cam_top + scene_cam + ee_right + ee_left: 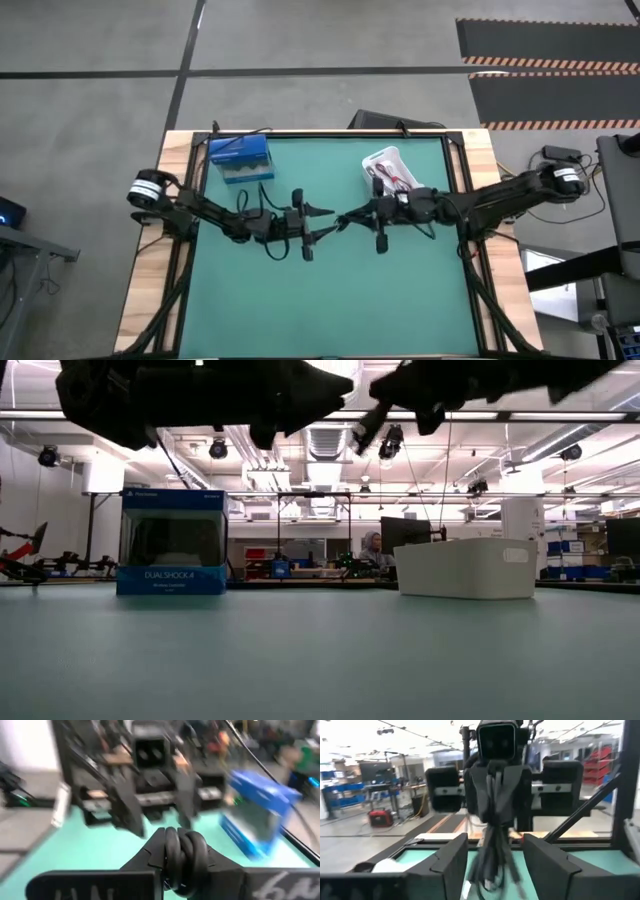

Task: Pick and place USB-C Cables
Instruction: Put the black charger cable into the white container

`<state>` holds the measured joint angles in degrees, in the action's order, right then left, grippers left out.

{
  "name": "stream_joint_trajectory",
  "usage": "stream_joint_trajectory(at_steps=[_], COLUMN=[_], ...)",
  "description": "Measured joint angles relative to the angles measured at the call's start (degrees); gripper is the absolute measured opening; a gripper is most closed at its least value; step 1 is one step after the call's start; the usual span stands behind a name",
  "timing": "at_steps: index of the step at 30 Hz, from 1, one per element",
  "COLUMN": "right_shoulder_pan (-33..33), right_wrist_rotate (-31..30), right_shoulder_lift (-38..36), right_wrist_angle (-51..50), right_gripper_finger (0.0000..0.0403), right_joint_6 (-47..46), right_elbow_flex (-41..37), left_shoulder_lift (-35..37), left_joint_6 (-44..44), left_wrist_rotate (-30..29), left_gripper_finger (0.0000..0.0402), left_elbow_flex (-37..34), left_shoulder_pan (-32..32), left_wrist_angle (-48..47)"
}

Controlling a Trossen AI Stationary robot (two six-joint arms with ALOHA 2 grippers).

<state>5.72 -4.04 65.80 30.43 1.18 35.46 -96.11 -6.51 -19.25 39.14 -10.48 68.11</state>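
A black USB-C cable bundle (183, 856) sits in my right gripper (182, 870), which is shut on it above the middle of the green table (330, 300). In the left wrist view the bundle (491, 852) hangs between the two spread fingers of my left gripper (495, 870), which is open and faces the right one. I see no touch between them. From above, my left gripper (320, 222) and my right gripper (347, 218) nearly meet tip to tip. Red and white-with-red cables lie in a white bin (393, 172). The silver-grey cable does not show clearly. My right gripper pinches the black cable bundle between its two fingers (150, 852), at the bundle's looped upper part (186, 845). The fingers come level from the table's right side. The bundle is lifted clear of the table, and its lower end (487, 880) hangs below the fingers.
A blue box (240, 157) stands near the table's far left corner and shows as the blue box (172, 542) in the low view. The white bin (465, 567) stands far right. Open green surface lies on the near half of the table. A person sits in the room behind.
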Motion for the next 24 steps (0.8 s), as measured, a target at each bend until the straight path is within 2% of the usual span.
stream_joint_trajectory(at_steps=[5, 9, 13, 17, 24], right_shoulder_pan=[-0.9, -3.9, -9.0, -14.9, -24.4], right_wrist_rotate=[-10.2, -14.2, -14.0, -13.3, -3.0], right_shoulder_lift=[-3.4, -2.6, 1.1, 5.7, 13.6], right_wrist_angle=[-31.6, -52.7, -68.9, -80.5, -92.4], right_gripper_finger=[0.0023, 0.0023, 0.0023, 0.0023, 0.0022], right_joint_6=[-2.9, -7.6, -11.7, -14.7, -13.6], right_elbow_flex=[11.8, 22.6, 32.9, 40.9, 49.1], left_shoulder_lift=[4.3, 7.2, 8.5, 8.7, 8.7], left_joint_6=[-1.4, -1.4, -1.4, -1.4, 0.4], left_wrist_rotate=[-2.8, -5.6, -8.6, -8.8, -8.8], left_gripper_finger=[0.018, 0.018, 0.018, 0.018, 0.018], left_elbow_flex=[-3.7, -6.1, -7.3, -7.3, -7.3], left_shoulder_pan=[0.0, 0.0, 0.1, 0.2, 0.2], left_wrist_angle=[-3.4, -4.4, -4.7, -4.7, -4.8])
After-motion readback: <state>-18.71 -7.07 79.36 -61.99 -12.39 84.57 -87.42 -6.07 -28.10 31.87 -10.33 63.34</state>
